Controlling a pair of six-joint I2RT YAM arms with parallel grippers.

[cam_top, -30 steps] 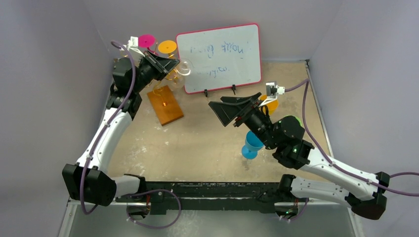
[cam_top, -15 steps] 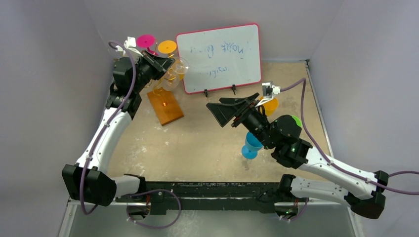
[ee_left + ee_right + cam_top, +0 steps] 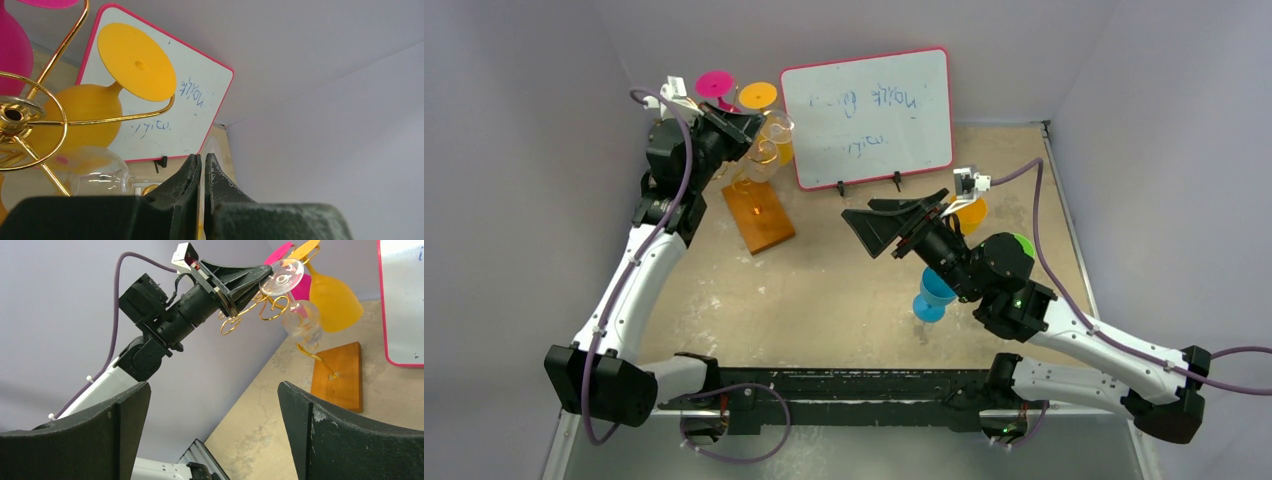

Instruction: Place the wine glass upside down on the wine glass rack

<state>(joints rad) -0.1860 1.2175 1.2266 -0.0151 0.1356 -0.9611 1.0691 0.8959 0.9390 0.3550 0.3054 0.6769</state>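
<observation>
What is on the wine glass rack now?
A pink glass and orange glass hang inverted; clear wine glass inverted too, foot at the left gripper. Its seating is covered.

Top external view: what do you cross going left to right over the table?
pink glass → orange glass → whiteboard → green object. Left out because they overlap others: clear glass, blue cup.
</observation>
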